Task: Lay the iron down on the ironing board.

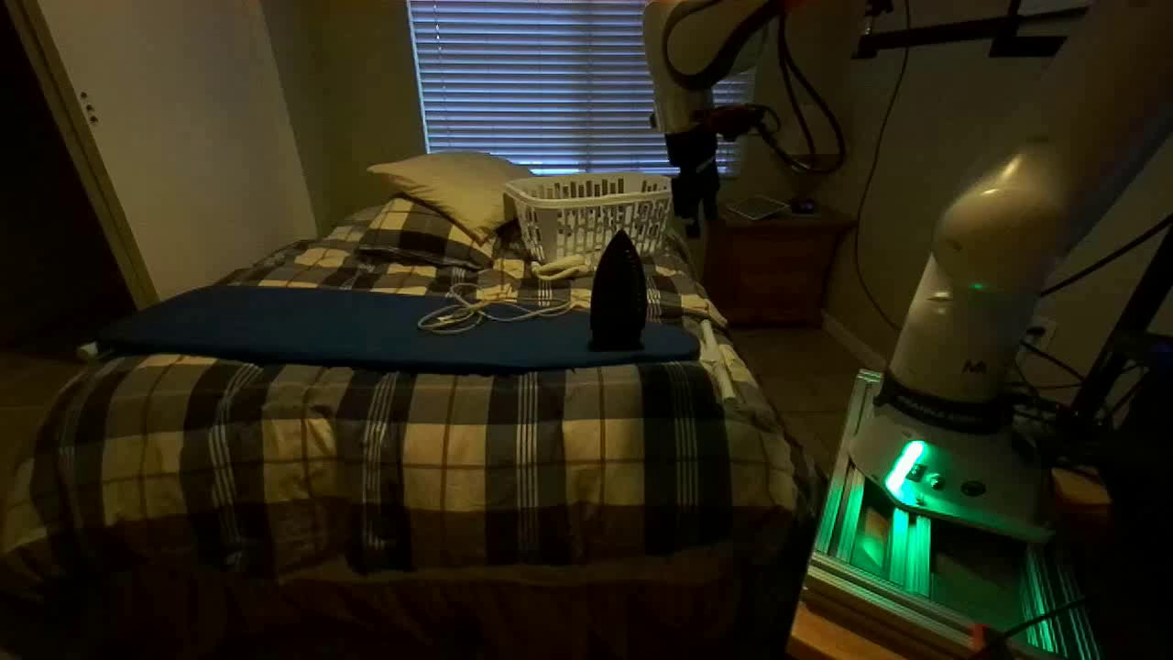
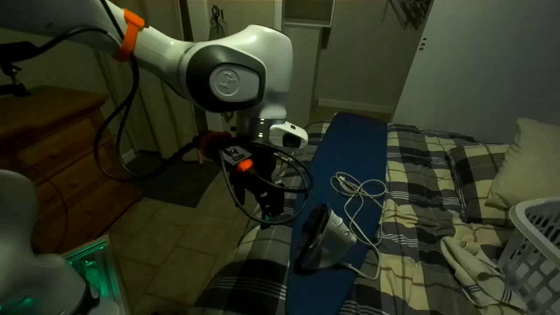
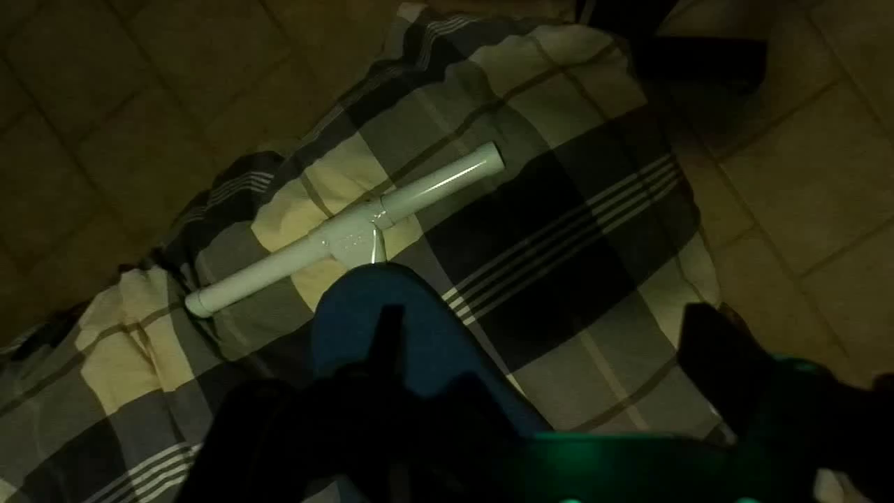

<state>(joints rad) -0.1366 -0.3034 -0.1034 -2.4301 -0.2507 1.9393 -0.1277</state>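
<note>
The dark iron stands upright on its heel, nose up, near one end of the ironing board in both exterior views (image 1: 619, 293) (image 2: 321, 240). Its pale cord (image 2: 358, 190) lies loosely coiled on the board. The navy-blue ironing board (image 1: 367, 330) lies flat across the bed, also seen lengthwise in an exterior view (image 2: 356, 146). Its rounded end shows in the wrist view (image 3: 412, 300). My gripper (image 3: 545, 318) is open, its dark fingers wide apart with nothing between them. It hangs in the air away from the iron in both exterior views (image 1: 695, 215) (image 2: 253, 210). The iron does not show in the wrist view.
A white lattice laundry basket (image 1: 591, 215) stands on the plaid bedspread (image 1: 440, 449) behind the iron, with pillows (image 1: 458, 183) beside it. A white tubular leg (image 3: 349, 230) juts from the board's end. A wooden nightstand (image 1: 770, 266) stands beyond the bed. Black cables loop around the wrist.
</note>
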